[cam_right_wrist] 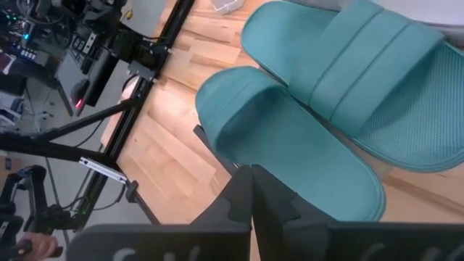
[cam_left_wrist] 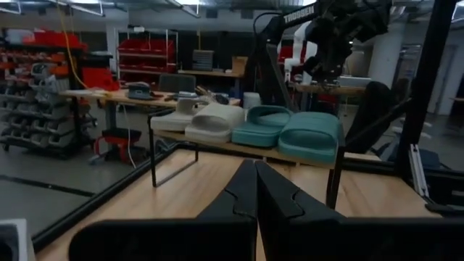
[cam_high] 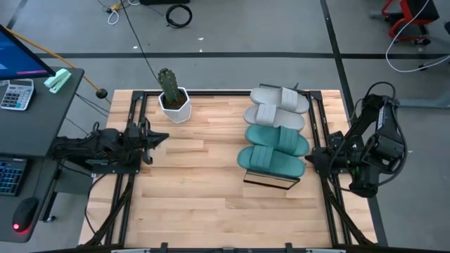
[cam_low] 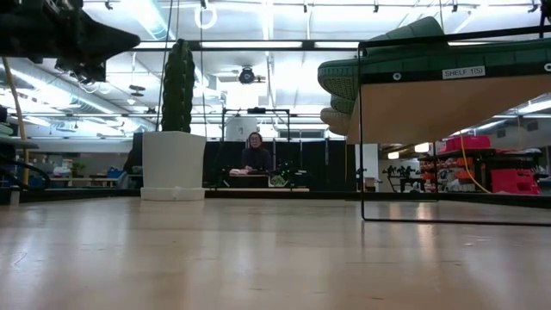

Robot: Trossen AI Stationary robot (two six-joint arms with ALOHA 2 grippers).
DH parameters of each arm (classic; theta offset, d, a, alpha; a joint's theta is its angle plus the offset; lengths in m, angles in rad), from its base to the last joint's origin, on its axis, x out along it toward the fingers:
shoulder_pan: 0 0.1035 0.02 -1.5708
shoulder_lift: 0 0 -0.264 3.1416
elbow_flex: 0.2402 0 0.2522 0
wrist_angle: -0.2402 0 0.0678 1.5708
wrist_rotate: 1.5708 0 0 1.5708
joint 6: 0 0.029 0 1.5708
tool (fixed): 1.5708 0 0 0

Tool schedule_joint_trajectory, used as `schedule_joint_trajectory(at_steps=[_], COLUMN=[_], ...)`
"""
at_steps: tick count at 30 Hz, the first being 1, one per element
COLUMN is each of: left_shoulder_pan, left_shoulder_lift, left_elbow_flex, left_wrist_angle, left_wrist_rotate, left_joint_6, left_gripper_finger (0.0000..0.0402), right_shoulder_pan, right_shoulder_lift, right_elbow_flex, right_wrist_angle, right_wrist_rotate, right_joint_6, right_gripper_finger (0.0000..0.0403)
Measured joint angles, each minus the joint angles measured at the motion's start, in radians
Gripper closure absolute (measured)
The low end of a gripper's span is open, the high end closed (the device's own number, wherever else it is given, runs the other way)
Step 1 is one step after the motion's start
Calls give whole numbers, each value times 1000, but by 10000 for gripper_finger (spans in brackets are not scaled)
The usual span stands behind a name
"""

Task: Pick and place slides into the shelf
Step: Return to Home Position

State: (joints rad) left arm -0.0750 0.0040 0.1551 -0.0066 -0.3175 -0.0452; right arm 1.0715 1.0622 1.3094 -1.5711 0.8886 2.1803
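Grey slides (cam_high: pixel 280 98), two, and teal slides (cam_high: pixel 276 139), two, on one shelf (cam_high: pixel 270 182); left gripper (cam_high: pixel 164 137) and right gripper (cam_high: pixel 307 160) fingers together.

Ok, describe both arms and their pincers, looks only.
Both arms are black, built of chunky jointed links. The left arm ends in a left pincer of two dark, tapering fingers; the right pincer matches. Black cables loop over the right arm, which bears white lettering.
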Motion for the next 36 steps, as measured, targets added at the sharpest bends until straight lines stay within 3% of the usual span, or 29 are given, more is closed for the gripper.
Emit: schedule_joint_trajectory(at_steps=[10,18,24,31,36], left_shoulder_pan=[0,0,0,0,0], left_shoulder_lift=[0,2,7,7,7], left_elbow_flex=[0,-145,-145,-146,-146], left_wrist_angle=[69,350,329,181,111], left_wrist_rotate=[1,26,23,9,4], left_joint_6=[55,52,57,38,-31], left_gripper_finger=[402,401,402,401,399], right_shoulder_pan=[-22,-22,-22,-22,1], right_shoulder_lift=[0,0,0,0,-2], right_elbow_flex=[0,0,0,0,0], right_wrist_angle=[0,16,24,24,1], right_wrist_rotate=[1,1,0,2,61], right_joint_6=[-5,-2,1,-17,-45], right_gripper_finger=[397,398,397,397,400])
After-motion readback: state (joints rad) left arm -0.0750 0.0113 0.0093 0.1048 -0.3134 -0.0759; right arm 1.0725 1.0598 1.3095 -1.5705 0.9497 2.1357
